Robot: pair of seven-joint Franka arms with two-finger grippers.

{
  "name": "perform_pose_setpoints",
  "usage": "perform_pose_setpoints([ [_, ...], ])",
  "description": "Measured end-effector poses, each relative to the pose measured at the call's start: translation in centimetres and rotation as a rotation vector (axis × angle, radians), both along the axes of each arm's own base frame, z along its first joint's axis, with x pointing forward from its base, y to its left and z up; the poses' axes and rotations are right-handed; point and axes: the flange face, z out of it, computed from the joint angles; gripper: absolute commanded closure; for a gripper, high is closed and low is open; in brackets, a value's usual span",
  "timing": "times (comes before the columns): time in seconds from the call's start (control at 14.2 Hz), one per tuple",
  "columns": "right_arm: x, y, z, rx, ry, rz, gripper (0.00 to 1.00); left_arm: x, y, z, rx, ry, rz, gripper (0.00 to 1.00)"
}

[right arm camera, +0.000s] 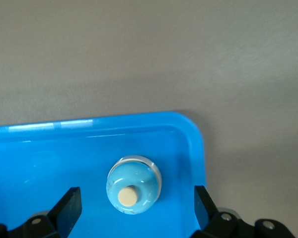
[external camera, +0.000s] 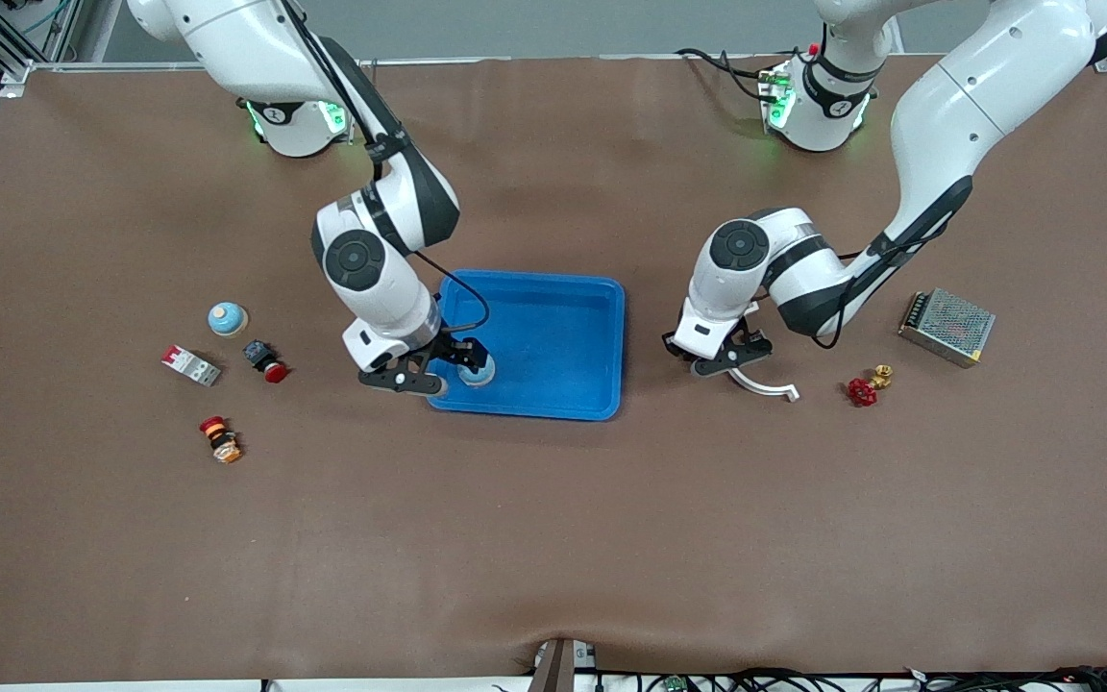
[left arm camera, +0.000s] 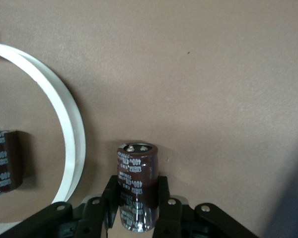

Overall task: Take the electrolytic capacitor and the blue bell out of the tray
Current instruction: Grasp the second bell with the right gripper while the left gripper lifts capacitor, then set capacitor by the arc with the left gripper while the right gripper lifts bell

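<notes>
Nearest, the right gripper hangs with fingers spread wide over the blue tray's near corner, a blue bell sitting in the tray between them. Slightly farther, the left gripper pinches a dark capacitor above the tabletop, beside a white curved strip.

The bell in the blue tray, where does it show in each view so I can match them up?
Front view: bell in the blue tray, at the corner nearest the right arm, under the right gripper.
Right wrist view: bell between the open jaws.
Left wrist view: not in it.
Shared landmark: the tray's rounded corner.
</notes>
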Motion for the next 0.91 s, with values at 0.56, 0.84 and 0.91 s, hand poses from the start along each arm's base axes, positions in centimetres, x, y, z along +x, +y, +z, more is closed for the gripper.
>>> perform_pose_setpoints([
  [0.56,-1.2,2.4,-4.2,-0.02,0.016,0.038,0.0,1.4,-1.8,-0.1,-0.001,-0.022,0.009,0.09],
  [0.84,-1.1,2.4,-5.4,-0.025,0.015,0.037,0.0,1.1,-2.2,-0.8,-0.003,-0.017,0.049,0.0],
  [0.91,-1.1,2.4,-5.5,-0.026,0.016,0.037,0.0,1.0,-2.4,-1.0,-0.004,-0.014,0.056,0.0],
])
